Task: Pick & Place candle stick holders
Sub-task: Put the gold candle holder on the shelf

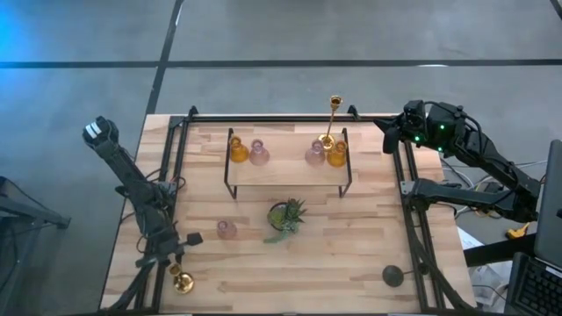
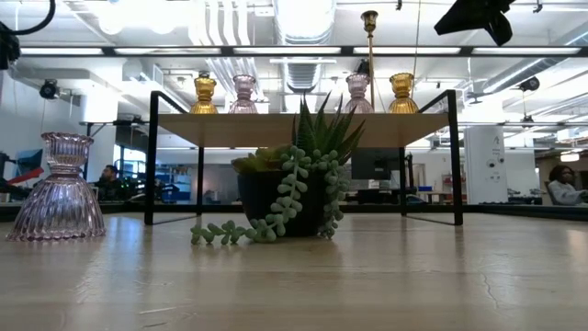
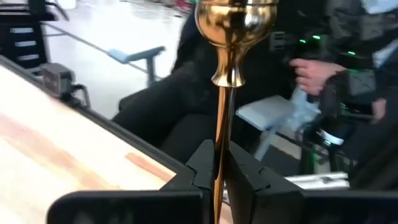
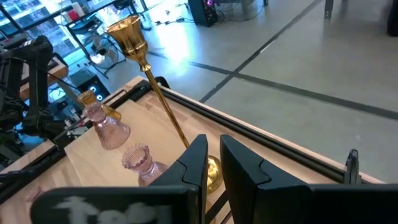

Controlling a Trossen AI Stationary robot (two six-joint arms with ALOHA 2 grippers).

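My left gripper [image 1: 176, 262] [image 3: 219, 155] is shut on a shiny gold candle stick holder [image 1: 181, 282] at the table's near left corner. Its cup [image 3: 236, 25] stands above the fingers. A second gold holder [image 1: 332, 123] [image 4: 149, 74] stands on its round base on the wooden shelf [image 1: 285, 162], beside two amber [image 1: 238, 149] and two pink [image 1: 258, 154] glass holders. A pink glass holder [image 1: 226, 230] [image 2: 61, 188] and a black holder [image 1: 392, 276] stand on the table. My right gripper [image 1: 388, 132] [image 4: 213, 149] is shut and empty, right of the shelf. My left gripper pinches the gold holder's thin stem [image 3: 221, 134] between its two fingers, well below the cup. The fingers come in level and lie across the stem, which stands upright. The gripper hides the base in the wrist view, so I cannot tell whether it rests on the table.
A small spiky green plant [image 1: 286, 215] [image 2: 294, 184] in a dark pot stands mid-table in front of the shelf. Black rails [image 1: 413, 219] run along the table's left, right and far sides. A person's hand [image 3: 311, 73] shows beyond the table.
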